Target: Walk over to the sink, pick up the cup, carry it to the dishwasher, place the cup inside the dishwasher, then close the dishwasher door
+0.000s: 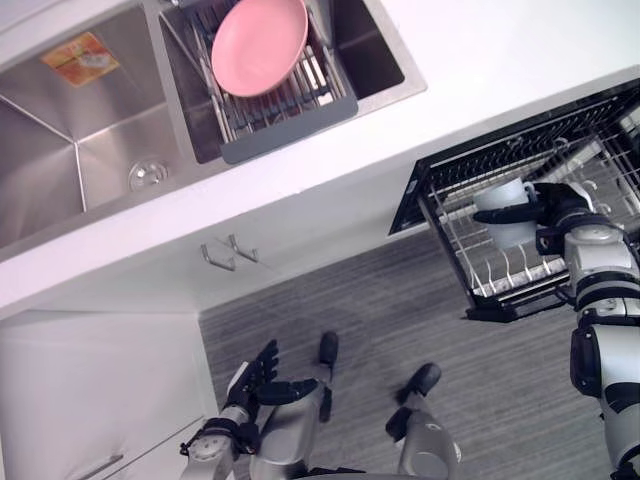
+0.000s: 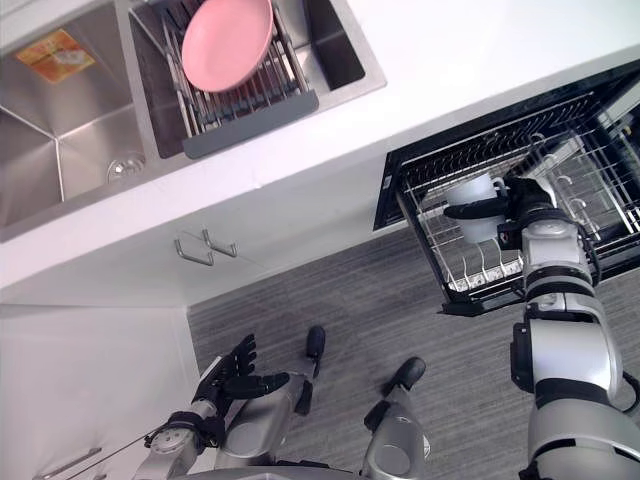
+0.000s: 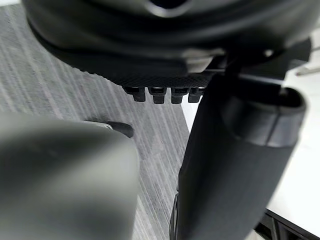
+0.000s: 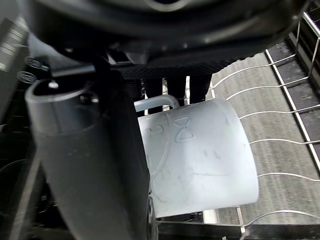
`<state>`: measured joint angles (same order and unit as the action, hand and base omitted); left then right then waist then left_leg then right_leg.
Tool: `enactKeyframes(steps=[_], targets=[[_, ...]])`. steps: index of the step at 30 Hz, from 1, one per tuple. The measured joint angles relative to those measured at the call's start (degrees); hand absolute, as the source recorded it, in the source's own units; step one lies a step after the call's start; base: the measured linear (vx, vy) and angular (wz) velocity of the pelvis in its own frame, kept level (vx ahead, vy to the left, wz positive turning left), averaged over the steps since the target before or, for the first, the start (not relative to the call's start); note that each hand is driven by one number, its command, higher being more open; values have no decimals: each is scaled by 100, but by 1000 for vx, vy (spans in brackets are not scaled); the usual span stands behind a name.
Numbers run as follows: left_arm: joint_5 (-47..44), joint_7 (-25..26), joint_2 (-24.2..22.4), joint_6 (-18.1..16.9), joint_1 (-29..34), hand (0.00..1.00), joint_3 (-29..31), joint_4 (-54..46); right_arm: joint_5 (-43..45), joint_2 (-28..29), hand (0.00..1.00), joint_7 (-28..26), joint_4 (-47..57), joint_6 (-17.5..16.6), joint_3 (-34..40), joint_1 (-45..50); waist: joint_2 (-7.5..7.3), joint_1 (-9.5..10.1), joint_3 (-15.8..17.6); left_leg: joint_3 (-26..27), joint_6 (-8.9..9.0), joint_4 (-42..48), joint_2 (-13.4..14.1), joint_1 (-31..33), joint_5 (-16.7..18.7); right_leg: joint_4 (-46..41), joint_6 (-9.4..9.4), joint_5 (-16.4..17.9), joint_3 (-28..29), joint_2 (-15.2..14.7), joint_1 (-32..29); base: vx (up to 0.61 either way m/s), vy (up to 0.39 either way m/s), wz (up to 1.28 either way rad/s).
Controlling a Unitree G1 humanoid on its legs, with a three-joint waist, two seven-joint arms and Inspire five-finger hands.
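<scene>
A white cup (image 1: 503, 198) is held over the pulled-out wire rack (image 1: 497, 282) of the open dishwasher, at the right. My right hand (image 1: 556, 212) is shut on it, thumb (image 4: 95, 165) on one side and fingers on the other. In the right wrist view the cup (image 4: 200, 155) lies on its side just above the rack's wires (image 4: 280, 145); whether it touches them I cannot tell. My left hand (image 1: 262, 375) hangs low beside me over the grey floor, fingers spread and holding nothing.
The steel sink (image 1: 60, 190) is at the upper left, with a pink plate (image 1: 260, 45) in a drying rack (image 1: 290, 125) in its right basin. A white counter (image 1: 500, 60) runs across above the dishwasher. Two cabinet handles (image 1: 228, 255) stick out below the counter's edge.
</scene>
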<state>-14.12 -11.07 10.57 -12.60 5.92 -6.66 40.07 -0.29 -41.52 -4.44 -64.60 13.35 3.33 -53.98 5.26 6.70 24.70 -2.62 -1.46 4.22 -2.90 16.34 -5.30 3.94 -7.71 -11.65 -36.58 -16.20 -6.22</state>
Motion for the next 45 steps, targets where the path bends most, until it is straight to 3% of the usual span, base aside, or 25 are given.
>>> enactKeyframes(steps=[9, 10, 25, 30, 35, 37, 38, 40, 45], targets=[[-223, 270, 15, -21, -5, 100, -114, -201, -120, -3, 0, 202, -245, 106, -30, -402, 193, 44, 228, 2, -7, 22, -41, 128, -10, -9, 41, 18, -10, -39, -122, 1, 1, 0], [-285, 270, 15, -21, -5, 100, -121, -202, -120, -3, 100, 186, -240, 77, -32, -411, 206, 56, 231, 0, -6, 19, -37, 128, -9, -11, 60, 30, -13, -37, -125, 0, 0, 0], [-181, 258, -2, 89, -5, 100, -166, -232, 166, 29, 100, -427, -217, -124, -38, -408, 217, 81, 236, 9, 20, -267, -1, -247, -78, -18, 129, 99, -55, -9, 127, 0, 0, 0], [213, 280, -6, 103, -10, 100, -110, -155, 822, 36, 100, -501, 143, -172, -13, -133, 148, 54, 204, 20, 52, -587, 77, -467, -218, 9, 142, 108, -21, 76, 184, 39, -32, -4], [486, 495, 14, 177, 7, 100, 297, 305, 1275, 703, 100, -546, 2231, -242, 254, 1444, -323, -197, -119, 104, 114, -759, 168, -825, -176, 88, 139, 106, 84, 172, 414, 103, -41, -13], [528, 627, 24, 188, 52, 100, 564, 553, 1513, 1336, 100, -506, 3407, -241, 687, 2513, -595, -298, -419, 157, 182, -780, 198, -968, -123, 89, 136, 108, 160, 193, 510, 89, -15, -14], [531, 667, 16, 188, 82, 100, 643, 567, 1559, 1498, 100, -488, 3705, -239, 778, 2779, -654, -320, -475, 164, 192, -780, 201, -1017, -108, 90, 128, 116, 173, 194, 550, 85, -12, -11], [536, 814, -1, 110, 312, 100, 940, 573, 1643, 2224, 100, -413, 4893, -244, 1104, 3869, -914, -377, -775, 191, 188, -806, 166, -1188, 9, 90, 9, 350, 174, 152, 723, 69, -18, -5], [637, 1324, -419, -131, 978, 100, 1665, 722, 1638, 3175, 100, -434, 6466, -487, 1334, 5235, -903, -480, -1114, 267, 168, -819, 250, -1606, 175, -47, -34, 619, 223, 188, 1075, 36, -17, -6]])
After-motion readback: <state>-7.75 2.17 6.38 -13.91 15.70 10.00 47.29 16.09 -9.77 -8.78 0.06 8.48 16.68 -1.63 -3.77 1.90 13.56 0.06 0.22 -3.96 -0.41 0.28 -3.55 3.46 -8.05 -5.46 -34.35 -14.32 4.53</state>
